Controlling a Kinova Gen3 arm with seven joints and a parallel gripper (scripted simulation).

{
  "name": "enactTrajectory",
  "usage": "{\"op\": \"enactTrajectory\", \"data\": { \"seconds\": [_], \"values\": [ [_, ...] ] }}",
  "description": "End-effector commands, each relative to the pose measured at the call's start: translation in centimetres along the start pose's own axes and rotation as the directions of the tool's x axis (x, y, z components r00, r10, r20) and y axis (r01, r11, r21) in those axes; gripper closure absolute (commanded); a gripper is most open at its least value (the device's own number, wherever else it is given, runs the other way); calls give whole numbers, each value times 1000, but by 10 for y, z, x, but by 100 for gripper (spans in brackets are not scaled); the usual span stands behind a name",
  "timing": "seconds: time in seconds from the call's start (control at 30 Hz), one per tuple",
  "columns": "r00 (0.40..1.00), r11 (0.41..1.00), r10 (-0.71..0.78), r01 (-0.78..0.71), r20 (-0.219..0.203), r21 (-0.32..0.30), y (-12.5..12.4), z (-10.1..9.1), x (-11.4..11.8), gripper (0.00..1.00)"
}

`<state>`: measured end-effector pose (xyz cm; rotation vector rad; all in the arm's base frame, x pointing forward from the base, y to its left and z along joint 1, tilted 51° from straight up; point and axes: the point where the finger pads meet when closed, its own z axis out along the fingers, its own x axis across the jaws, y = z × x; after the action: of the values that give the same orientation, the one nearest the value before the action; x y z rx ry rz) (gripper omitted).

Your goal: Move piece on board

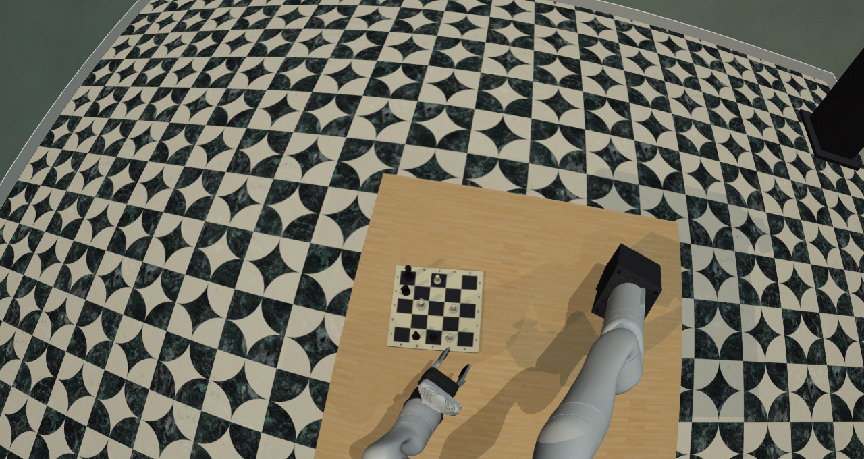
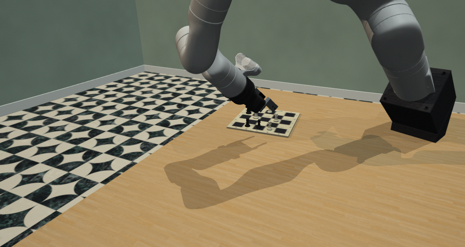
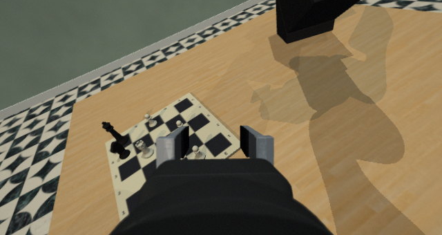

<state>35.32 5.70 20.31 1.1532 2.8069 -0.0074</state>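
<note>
The C1 piece [image 1: 433,337] is taken to be the black pawn in the middle of the board's [image 1: 469,338] near row. The edge labels are too small to be read, so this is judged only from the side the arm [image 1: 595,360] reaches in from. It is seen upright on its square, between a black pawn [image 1: 415,334] and a white pawn [image 1: 449,336]. The C5 piece [image 1: 437,279] is then judged to be the white pawn in the middle of the far row, also upright.

The jaws are held spread wide with nothing between them, above the desk [image 1: 543,244] just off the board's near edge and tilted down towards that row.

The step in hand is judged to be the approach to the C1 piece; no piece is gripped yet. Next, the jaws need to be centred over that pawn and lowered so that neither neighbour is touched. Then they can be closed on it, and it can be lifted off and stood on the desk.
</note>
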Motion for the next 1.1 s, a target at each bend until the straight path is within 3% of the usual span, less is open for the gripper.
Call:
{"op": "enactTrajectory", "data": {
  "seconds": [0.0,0.1,0.13,0.33,0.37,0.57,0.6,0.9,0.93,1.07],
  "values": [
    [1000,1000,14,-14,-4,6,-3,2,-3,0],
    [1000,1000,14,-14,-4,6,-3,2,-3,0],
    [996,997,80,-79,-35,11,-8,8,-1,0],
    [996,997,80,-79,-35,11,-8,8,-1,0],
    [987,989,149,-148,-67,17,-12,14,2,0],
    [987,989,149,-148,-67,17,-12,14,2,0],
    [970,976,220,-218,-99,26,-16,20,4,0],
    [970,976,220,-218,-99,26,-16,20,4,0],
    [947,956,292,-290,-131,38,-19,25,6,0],
    [947,956,292,-290,-131,38,-19,25,6,0]
  ]
}}
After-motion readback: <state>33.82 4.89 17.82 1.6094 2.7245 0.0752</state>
